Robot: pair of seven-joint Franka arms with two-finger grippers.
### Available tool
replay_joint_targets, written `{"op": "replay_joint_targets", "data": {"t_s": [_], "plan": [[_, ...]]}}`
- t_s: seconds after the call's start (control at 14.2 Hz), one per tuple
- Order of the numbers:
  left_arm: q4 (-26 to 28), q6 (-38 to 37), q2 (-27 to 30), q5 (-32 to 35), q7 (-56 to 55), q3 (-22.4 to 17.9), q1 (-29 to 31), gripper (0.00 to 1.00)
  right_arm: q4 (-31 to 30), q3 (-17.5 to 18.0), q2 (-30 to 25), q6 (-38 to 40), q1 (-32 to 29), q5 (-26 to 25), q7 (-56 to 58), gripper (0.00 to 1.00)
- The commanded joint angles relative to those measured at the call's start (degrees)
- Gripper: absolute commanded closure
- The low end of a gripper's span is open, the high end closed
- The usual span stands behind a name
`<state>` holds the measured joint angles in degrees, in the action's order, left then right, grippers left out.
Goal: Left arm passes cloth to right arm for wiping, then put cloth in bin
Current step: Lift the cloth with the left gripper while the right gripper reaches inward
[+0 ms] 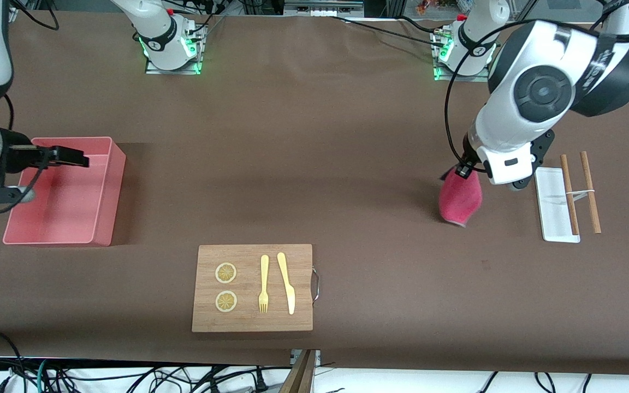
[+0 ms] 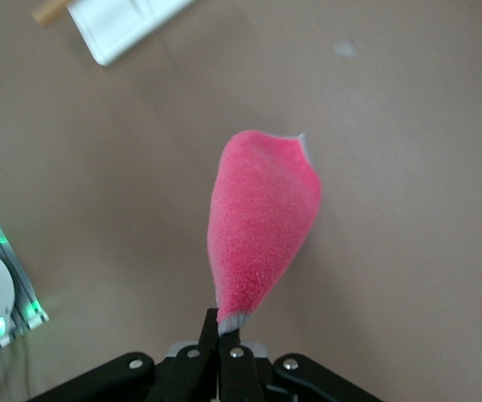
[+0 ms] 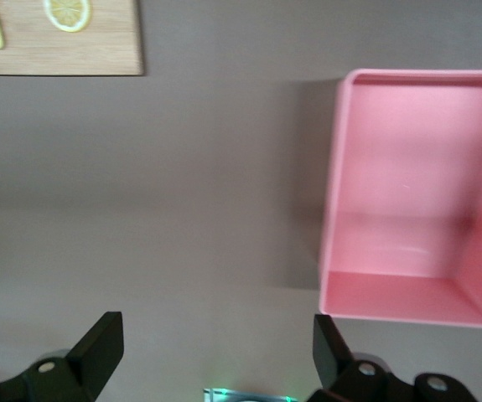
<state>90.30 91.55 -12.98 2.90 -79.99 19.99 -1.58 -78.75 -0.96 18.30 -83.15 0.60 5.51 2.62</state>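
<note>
My left gripper (image 1: pixel 463 172) is shut on the top corner of the crimson-pink cloth (image 1: pixel 461 201), which hangs down from it well above the table near the left arm's end. In the left wrist view the cloth (image 2: pixel 261 222) dangles from the closed fingers (image 2: pixel 224 339). My right gripper (image 1: pixel 69 157) is open and empty, held over the salmon-pink bin (image 1: pixel 101 218) at the right arm's end. In the right wrist view the bin (image 3: pixel 333 251) lies beside the spread fingertips (image 3: pixel 329 347).
A wooden cutting board (image 1: pixel 303 322) with two lemon slices, a fork (image 1: pixel 263 284) and a knife (image 1: pixel 286 281) lies nearer the front camera. A white flat tray (image 1: pixel 552 210) with two wooden sticks (image 1: pixel 590 191) sits beside the cloth at the left arm's end.
</note>
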Motion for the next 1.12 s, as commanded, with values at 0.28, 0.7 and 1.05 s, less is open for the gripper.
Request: {"op": "replay_joint_targets", "data": {"t_s": [0.28,0.7,1.05], "plan": [[-8.64,-0.76,0.15,-14.33,-2.9,0.84,0.7,1.0,0.71,-0.18,5.34,-6.31,4.05,8.53,-4.53,0.0],[-8.3,-0.68,0.85,-16.62,25.48,3.74,5.89,1.0,0.71,-0.18,7.72,-12.73,8.62,15.74,-22.54,0.0],[-8.21,4.92,0.06,-20.9,15.24,8.56,5.71,1.0,0.88,-0.18,9.47,-20.8,13.88,17.43,-31.69,0.0]]}}
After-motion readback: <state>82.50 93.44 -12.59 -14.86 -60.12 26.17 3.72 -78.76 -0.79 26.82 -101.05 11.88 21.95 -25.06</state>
